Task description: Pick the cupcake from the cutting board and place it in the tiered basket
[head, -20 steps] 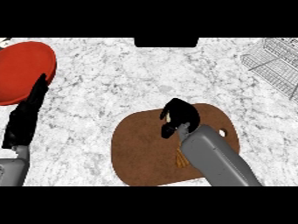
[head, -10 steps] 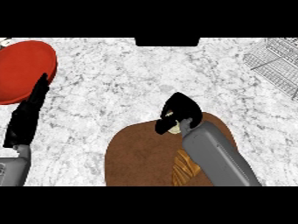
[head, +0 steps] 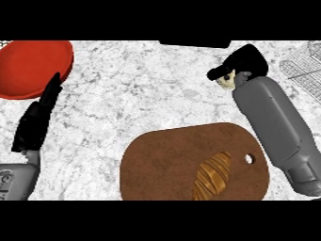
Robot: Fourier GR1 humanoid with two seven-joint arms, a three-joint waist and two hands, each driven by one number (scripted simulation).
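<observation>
One cupcake (head: 225, 80) shows as a pale patch inside the right hand (head: 241, 66), whose black fingers curl round it and hide most of it. That hand is up over the far part of the tabletop (head: 142, 99), well apart from the cutting board (head: 170, 164) and to the left of the wire basket (head: 314, 70), not touching it. The grey right forearm runs from the hand down toward the near right corner, passing the board's right edge.

One oblong brown cutting board lies at the tabletop's near edge, with a small hole near its right rim. One striped golden-brown bread roll (head: 212, 176) lies on it, toward the right side.

One red plate (head: 29, 66) sits at the far left corner. The left hand (head: 41, 115) rests just beside the plate's near edge, fingers straight and together, pointing away and holding nothing; whether it touches the plate cannot be told.

One wire basket stands at the far right corner, only partly in view.
</observation>
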